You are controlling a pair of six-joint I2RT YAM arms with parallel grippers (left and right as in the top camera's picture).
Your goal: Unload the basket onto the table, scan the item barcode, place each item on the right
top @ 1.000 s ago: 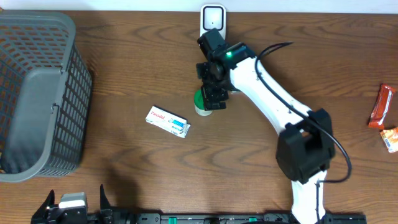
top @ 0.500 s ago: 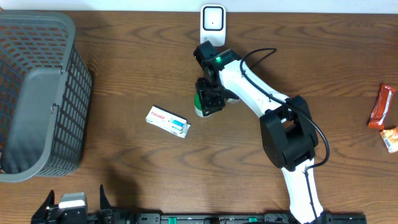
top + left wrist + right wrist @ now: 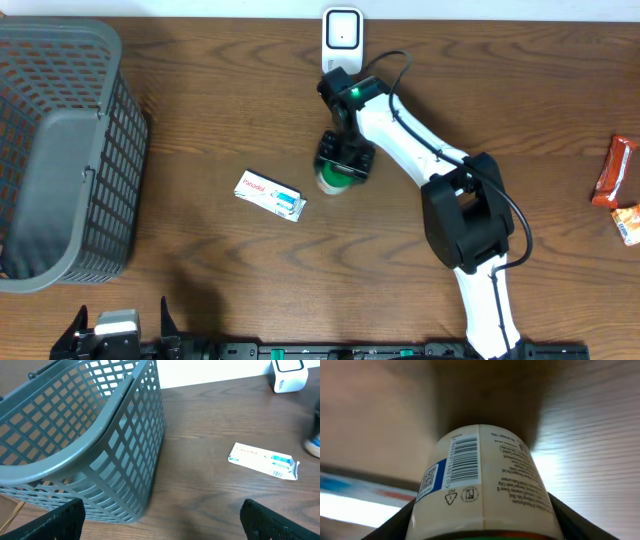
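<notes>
Shifted slightly rightward, right gripper (image 3: 345, 160) clamps the cream, green-capped bottle (image 3: 480, 490), barcode (image 3: 465, 460) showing.

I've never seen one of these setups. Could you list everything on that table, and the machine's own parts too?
table: one, brown wood, under everything
basket: one, grey mesh, left end
scanner: one, white, far edge, centre
medicine box: one, white with blue, lying flat mid-table
bottle: one, cream with green cap, right of the box, held
snack packs: two, orange-red, right edge
right arm: one, white and black, reaching in from the near edge
right tool: one, black, closed on the bottle
left tool: one, black, open and empty, near left edge
</notes>
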